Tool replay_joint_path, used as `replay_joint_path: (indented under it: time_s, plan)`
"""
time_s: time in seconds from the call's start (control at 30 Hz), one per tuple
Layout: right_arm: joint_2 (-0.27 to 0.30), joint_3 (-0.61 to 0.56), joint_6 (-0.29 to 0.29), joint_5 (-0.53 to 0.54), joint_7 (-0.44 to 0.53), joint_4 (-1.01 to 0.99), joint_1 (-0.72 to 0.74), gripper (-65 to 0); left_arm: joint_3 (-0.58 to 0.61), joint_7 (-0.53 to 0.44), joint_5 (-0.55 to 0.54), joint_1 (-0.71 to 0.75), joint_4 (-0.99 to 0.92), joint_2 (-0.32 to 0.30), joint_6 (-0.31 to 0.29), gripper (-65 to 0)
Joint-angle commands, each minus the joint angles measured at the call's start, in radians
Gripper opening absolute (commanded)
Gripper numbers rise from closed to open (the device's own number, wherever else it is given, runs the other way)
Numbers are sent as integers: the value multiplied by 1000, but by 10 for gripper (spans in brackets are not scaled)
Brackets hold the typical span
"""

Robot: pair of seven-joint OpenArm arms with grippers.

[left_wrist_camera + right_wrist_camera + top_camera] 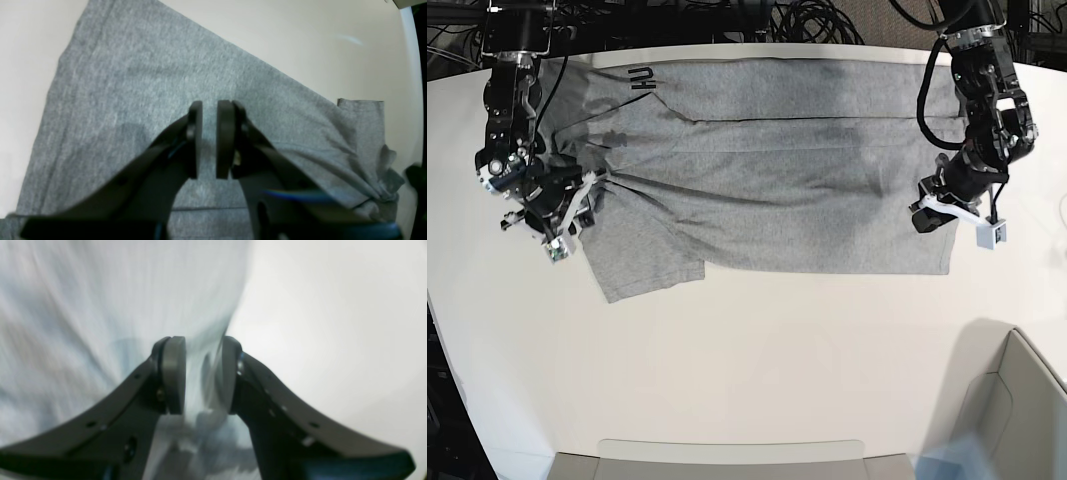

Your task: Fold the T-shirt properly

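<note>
Base view: T-shirt [767, 180] lies spread flat on the white table [777, 370], filling the upper half of the surface from 9 o'clock across to 3 o'clock. Plain grey side up; a strip of black lettering shows at a turned-over edge near 11 o'clock. One sleeve hangs down toward 7 o'clock.

Right gripper [577, 205] — at 9 o'clock in the base view, at the shirt's edge beside that sleeve. Fabric is bunched and drawn into creases radiating from it. Right wrist view is motion-blurred, but a gap shows between the two pads [174, 373]: fingers part open above the T-shirt [100, 306].

Left gripper [932, 212] — at 3 o'clock in the base view, over the opposite end of the shirt. Left wrist view shows its pads [195, 140] parallel with a narrow gap, nothing between them; released, poised above flat fabric [133, 83]. Gathered creases visible at 4 o'clock in that view.
</note>
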Motion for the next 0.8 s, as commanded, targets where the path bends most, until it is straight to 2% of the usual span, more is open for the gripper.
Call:
replay_joint_path:
  time_s: [0.0,0.1,0.33,0.4,0.53,0.77]
  plan:
    - [14,6,0,2,11,3,54,-461,-4,-11,-10,-13,15,-12,-1,-561]
    - [14,1,0,2,10,-98,160,-460,-4,-11,-10,-13,15,-12,-1,-561]
    - [14,1,0,0,25,-492,396,-459,-7,-11,-10,-13,15,-12,-1,-561]
    - [14,-17,0,0,80,-577,414,-459,-9,-11,-10,-13,15,-12,-1,-561]
    - [18,-148,0,2,169,-702,418,-459,-9,-11,-10,-13,14,-12,-1,-561]
    - [-12,-169,0,5,194,-782,414,-459,-9,-16,-10,-13,14,-12,2,-561]
